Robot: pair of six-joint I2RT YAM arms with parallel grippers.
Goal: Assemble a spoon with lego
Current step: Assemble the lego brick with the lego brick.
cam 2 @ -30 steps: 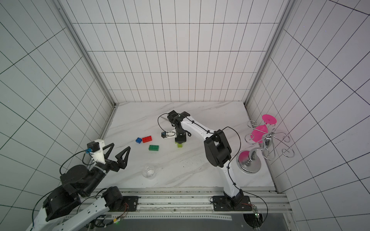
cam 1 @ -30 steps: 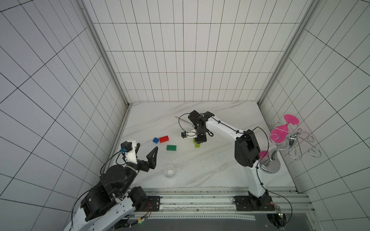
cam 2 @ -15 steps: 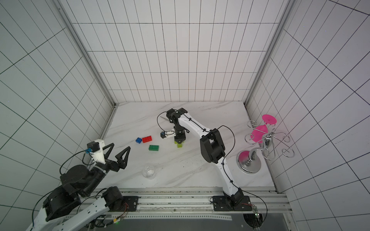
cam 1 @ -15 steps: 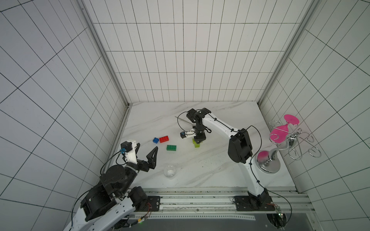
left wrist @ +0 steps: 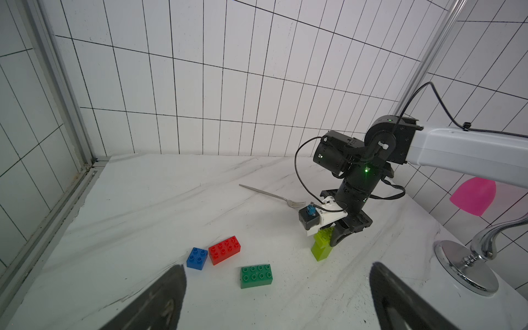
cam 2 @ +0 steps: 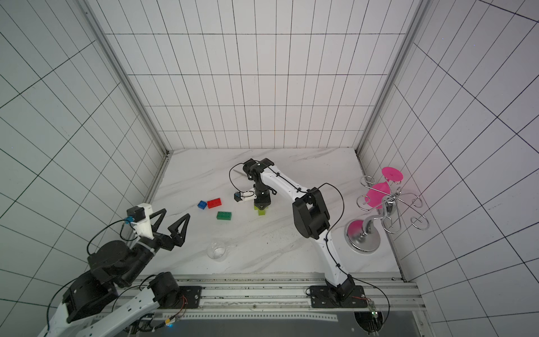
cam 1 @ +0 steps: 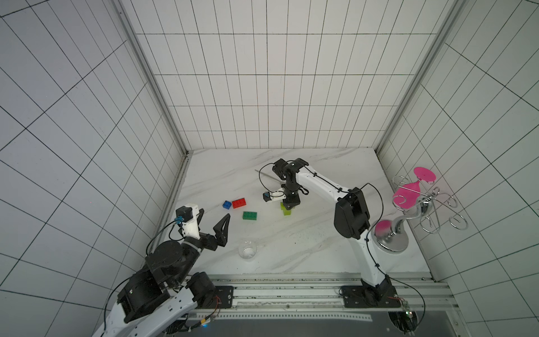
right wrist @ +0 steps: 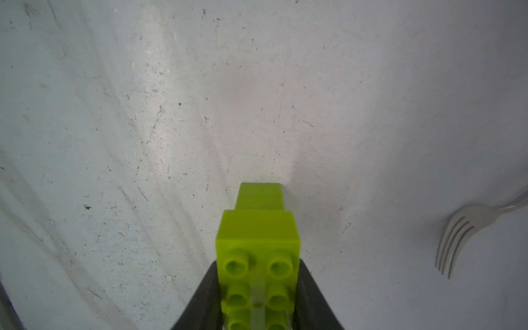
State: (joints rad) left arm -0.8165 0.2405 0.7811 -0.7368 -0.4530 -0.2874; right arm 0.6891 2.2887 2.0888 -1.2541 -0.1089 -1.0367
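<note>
The right claw point(right wrist: 258, 297) is clamped on the upper brick of the lime green stack point(left wrist: 322, 250). That is two bricks, stepped, and the lower one seems to rest on the surface point(left wrist: 143, 214). The left claw point(cam 2: 175, 214) hangs w/ its jaws wide apart and holds nothing.

The blue brick point(left wrist: 197, 258) and red brick point(left wrist: 224, 249) lie just beside each other, and the dark green brick point(left wrist: 256, 276) is near them, all loose, studs up.

Handling, I judge: hard plastic, light and stiff, w/ smooth side walls that can slip. Best to hold across the flat sides, not on the studs. The stud joint can pop if pushed off-axis.

The surface is white marble-look, flat, w/ some scratches. There is enough room around the bricks. A fork point(left wrist: 271, 195) lies near the stack, and a clear cup point(cam 1: 247, 249) and a wire rack point(cam 1: 417, 201) are well apart.
</note>
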